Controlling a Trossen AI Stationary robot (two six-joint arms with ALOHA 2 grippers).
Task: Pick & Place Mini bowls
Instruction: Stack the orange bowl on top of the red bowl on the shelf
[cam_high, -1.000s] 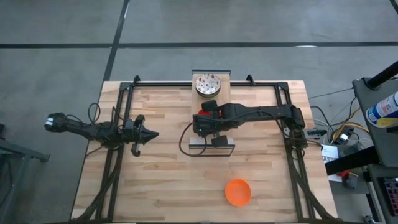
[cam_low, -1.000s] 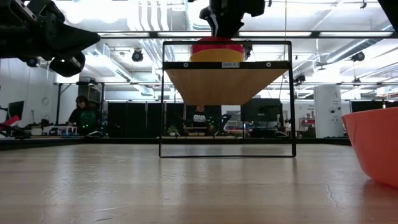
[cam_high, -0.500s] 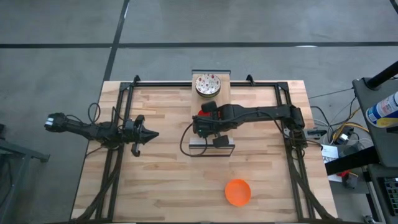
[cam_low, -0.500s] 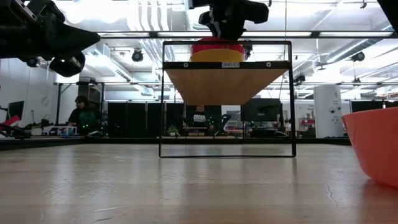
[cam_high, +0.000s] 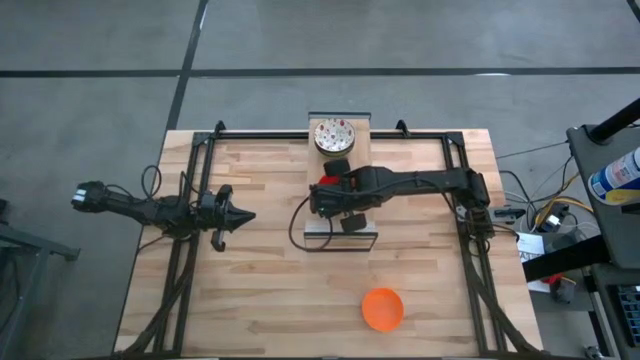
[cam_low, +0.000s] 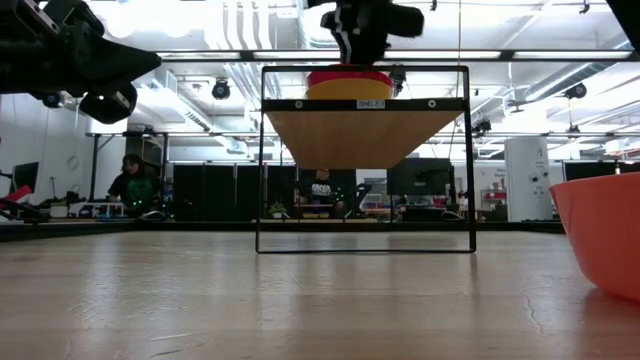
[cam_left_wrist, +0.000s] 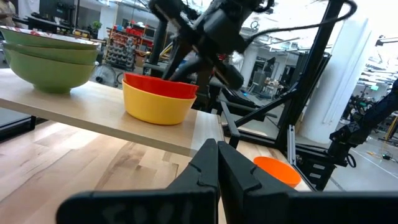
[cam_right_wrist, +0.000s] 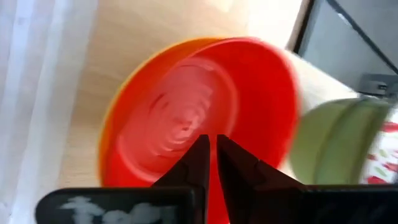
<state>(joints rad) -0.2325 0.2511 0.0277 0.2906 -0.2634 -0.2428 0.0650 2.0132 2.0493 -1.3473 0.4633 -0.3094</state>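
Observation:
A red bowl sits nested in a yellow bowl on the raised wooden board. Stacked speckled bowls, green outside, rest on the board's far end. The orange bowl stands alone on the table near the near edge. My right gripper is shut and points down over the red bowl's inside. My left gripper is shut and hovers above the table's left side, away from all the bowls. My right gripper hangs from above with its shut fingers over the inside of the red bowl. Whether the fingertips touch the bowl cannot be told from these views.
The board stands on a thin black wire frame in the middle of the table. Black rails run along the table's left, right and far sides. A cable loops beside the frame. Bare table lies around the orange bowl.
My right gripper has shifted and turned slightly above the nested red and yellow bowls. The red bowl has settled slightly lower in the yellow bowl; the other bowls have stayed where they were.

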